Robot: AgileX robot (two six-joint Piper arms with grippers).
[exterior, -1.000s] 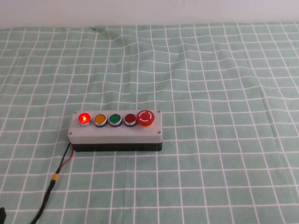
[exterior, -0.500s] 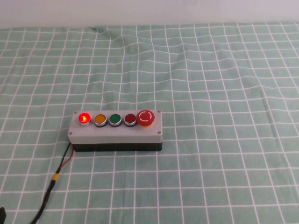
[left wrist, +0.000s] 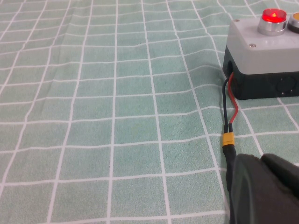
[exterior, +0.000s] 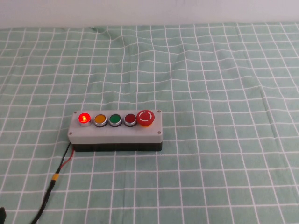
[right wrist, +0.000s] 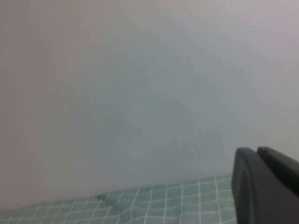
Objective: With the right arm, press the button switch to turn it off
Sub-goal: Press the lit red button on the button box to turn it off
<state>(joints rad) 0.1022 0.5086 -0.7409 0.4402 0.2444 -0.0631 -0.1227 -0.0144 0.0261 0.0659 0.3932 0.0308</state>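
- The switch box (exterior: 115, 132) sits on the green checked cloth (exterior: 210, 93), left of centre and toward the near side.
- 5 buttons run in a row along its grey top. From the robot's left they are the lit button (exterior: 84, 117), glowing red, then a yellow button (exterior: 100, 119), a green button (exterior: 115, 119), a dark red button (exterior: 130, 119) and a big red mushroom button (exterior: 145, 117).
- A red-and-black cable (exterior: 53, 179) leaves the box's left end and runs to the near edge.
- Left gripper (left wrist: 264, 186): at the near left corner of the high view, only its tip showing, well short of the box. I cannot tell whether it is spread or pressed together.
- Right gripper (right wrist: 264, 186): out of the high view and facing the pale wall (right wrist: 117, 84), with only a strip of cloth below it. I cannot tell its state either.
- Nothing touches the box.
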